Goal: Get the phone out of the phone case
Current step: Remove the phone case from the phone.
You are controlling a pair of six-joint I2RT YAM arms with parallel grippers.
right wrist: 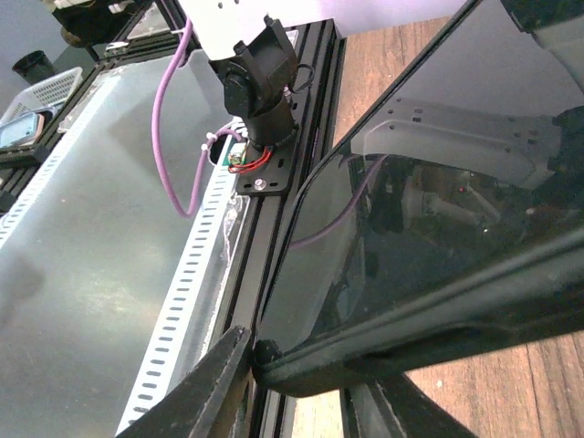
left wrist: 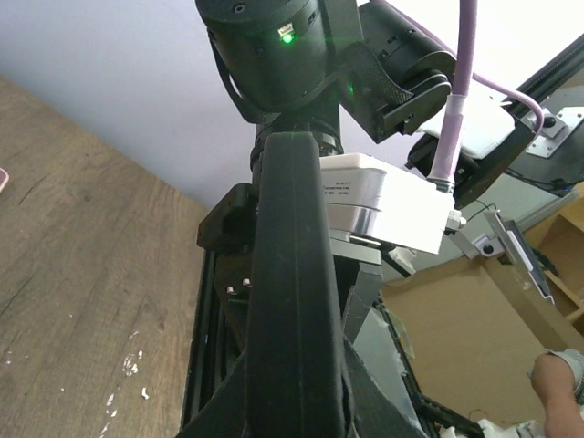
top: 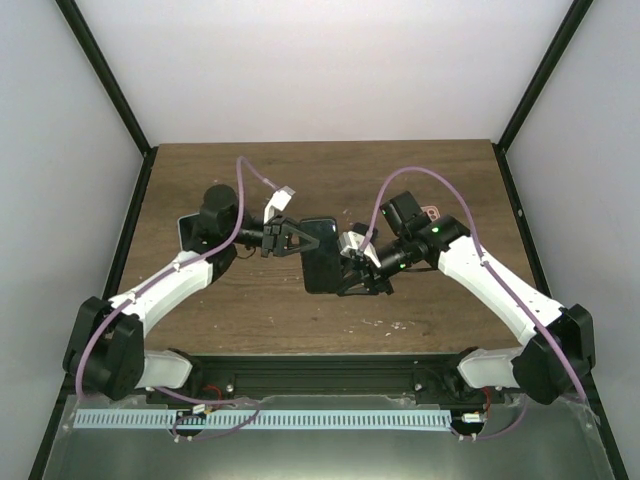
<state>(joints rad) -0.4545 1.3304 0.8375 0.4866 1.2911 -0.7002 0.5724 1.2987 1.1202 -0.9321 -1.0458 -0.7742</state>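
Note:
The phone in its black case [top: 320,256] is held above the table's middle, between both grippers. My left gripper [top: 297,238] is shut on the case's left edge. In the left wrist view the case's black edge [left wrist: 292,292] runs up the middle, with the fingers [left wrist: 212,411] pressed against it on both sides. My right gripper [top: 354,272] is closing on the near right edge. In the right wrist view the glossy dark screen [right wrist: 429,201] sits above the case rim [right wrist: 411,339], and a finger [right wrist: 196,392] touches the rim's corner.
A small pink-and-white object [top: 431,212] lies on the wood table [top: 440,170] behind the right arm. White specks [top: 385,324] dot the table near the front. The black rail [top: 320,375] and slotted metal strip [top: 260,420] run along the near edge.

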